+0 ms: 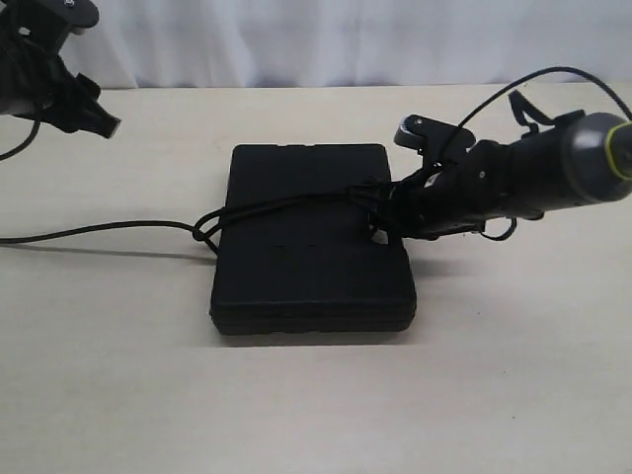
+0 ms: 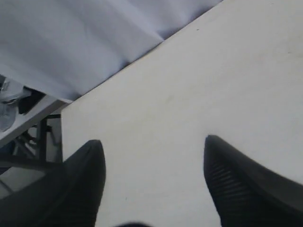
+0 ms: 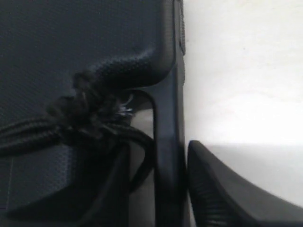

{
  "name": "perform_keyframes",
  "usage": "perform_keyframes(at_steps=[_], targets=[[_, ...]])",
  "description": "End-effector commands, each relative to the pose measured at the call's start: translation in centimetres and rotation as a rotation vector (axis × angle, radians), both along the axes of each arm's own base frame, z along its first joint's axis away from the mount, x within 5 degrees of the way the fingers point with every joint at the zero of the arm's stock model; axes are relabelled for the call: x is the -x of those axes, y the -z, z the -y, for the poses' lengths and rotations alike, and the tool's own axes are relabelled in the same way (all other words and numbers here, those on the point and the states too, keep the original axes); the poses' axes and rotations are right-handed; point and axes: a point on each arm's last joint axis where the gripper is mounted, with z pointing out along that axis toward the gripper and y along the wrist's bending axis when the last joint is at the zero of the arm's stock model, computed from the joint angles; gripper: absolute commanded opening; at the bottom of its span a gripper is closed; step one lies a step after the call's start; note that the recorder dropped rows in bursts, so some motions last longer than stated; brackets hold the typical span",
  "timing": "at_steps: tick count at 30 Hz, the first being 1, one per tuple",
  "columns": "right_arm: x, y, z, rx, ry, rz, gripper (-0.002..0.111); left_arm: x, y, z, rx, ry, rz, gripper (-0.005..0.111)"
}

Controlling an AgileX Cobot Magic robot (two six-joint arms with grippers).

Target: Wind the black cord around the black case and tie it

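The black case (image 1: 311,242) lies flat mid-table. The black cord (image 1: 99,230) trails in from the left, loops at the case's left edge (image 1: 207,225) and runs taut across the lid to my right gripper (image 1: 383,219) at the handle slot. In the right wrist view the cord's frayed knot (image 3: 85,109) sits at the slot's corner, and thin strands drop beside the case's handle bar (image 3: 168,156). One finger (image 3: 222,189) presses the bar's outer side; the other is lost in the dark. My left gripper (image 1: 94,118) hangs open at the far left, holding nothing (image 2: 154,140).
The pale table (image 1: 513,375) stretches around the case. A white curtain (image 1: 326,39) backs the table's far edge. In the left wrist view the table's corner and a metal frame (image 2: 45,137) beyond it show.
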Motion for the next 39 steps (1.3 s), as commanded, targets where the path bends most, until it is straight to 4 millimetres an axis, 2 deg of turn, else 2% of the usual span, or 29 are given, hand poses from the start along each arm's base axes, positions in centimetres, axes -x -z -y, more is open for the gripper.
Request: perform_keyframes(at_steps=[1, 3, 4, 5, 7, 9, 11, 16, 20, 22, 24, 25, 27, 29, 31, 32, 34, 36, 37, 38, 39], targets=[[-0.8, -1.1, -1.2, 0.011, -0.08, -0.07, 0.06, 0.9, -2.2, 1.5, -0.05, 0.012, 0.045, 0.054], [-0.6, -2.1, -0.9, 0.102, -0.18, -0.061, 0.066, 1.8, -3.8, 3.3, -0.038, 0.07, 0.092, 0.029], [-0.3, -2.8, -0.7, 0.132, -0.212, -0.06, 0.065, 2.3, -4.5, 4.6, -0.029, 0.112, 0.114, 0.01], [-0.1, -3.8, -0.5, 0.154, -0.235, -0.048, 0.065, 2.7, -4.9, 5.3, -0.022, 0.139, 0.127, -0.001], [0.6, -6.2, -0.1, 0.204, -0.28, -0.015, 0.065, 3.6, -5.3, 7.8, -0.013, 0.219, 0.141, 0.0], [1.6, -8.5, 0.7, 0.275, -0.326, -0.01, 0.064, 4.7, -4.7, 10.2, -0.004, 0.315, 0.124, 0.0], [2.9, -10.2, 1.7, 0.36, -0.362, -0.051, 0.048, 6.1, -3.2, 12.5, 0.074, 0.432, 0.085, 0.0], [5.4, -12.4, 3.2, 0.432, -0.373, -0.173, 0.004, 7.8, -1.4, 15.1, 0.359, 0.621, 0.008, 0.0], [7.3, -14.1, 4.2, 0.468, -0.371, -0.238, 0.005, 9.5, -1.3, 17.1, 0.616, 0.802, -0.066, 0.0], [8.2, -15.0, 4.6, 0.473, -0.366, -0.255, 0.005, 11.1, -1.7, 17.9, 0.725, 1.02, -0.211, 0.0], [9.2, -15.7, 5.0, 0.474, -0.362, -0.261, 0.005, 12.4, -2.2, 17.6, 0.752, 1.154, -0.453, 0.0], [9.7, -15.9, 5.2, 0.475, -0.361, -0.263, 0.005, 12.9, -2.2, 16.9, 0.73, 1.151, -0.602, 0.0], [10.7, -16.5, 5.6, 0.468, -0.355, -0.245, 0.005, 12.4, -1.7, 14.7, 0.614, 0.908, -0.805, 0.0], [11.7, -16.9, 5.9, 0.448, -0.333, -0.228, 0.005, 11.2, -1.2, 12.1, 0.505, 0.532, -0.841, 0.0], [12.9, -17.4, 6.4, 0.434, -0.313, -0.203, 0.005, 10.2, -1.0, 9.3, 0.405, 0.183, -0.743, 0.0], [13.5, -17.6, 6.6, 0.423, -0.3, -0.182, 0.005, 10.2, -1.1, 8.6, 0.371, 0.127, -0.697, 0.0], [15.0, -17.8, 7.2, 0.402, -0.286, -0.121, 0.005, 11.2, -1.4, 8.1, 0.38, 0.145, -0.594, 0.0], [16.5, -17.7, 7.8, 0.389, -0.276, -0.051, 0.005, 12.3, -2.4, 8.0, 0.466, 0.208, -0.447, 0.0], [18.0, -17.7, 8.4, 0.363, -0.268, 0.055, 0.005, 14.1, -3.8, 7.5, 0.559, 0.264, -0.259, 0.0], [18.6, -17.7, 8.6, 0.35, -0.265, 0.109, 0.005, 15.0, -4.4, 7.2, 0.595, 0.287, -0.176, 0.0], [20.1, -17.6, 9.1, 0.32, -0.258, 0.225, 0.005, 17.4, -6.0, 6.2, 0.665, 0.348, 0.039, 0.0]])
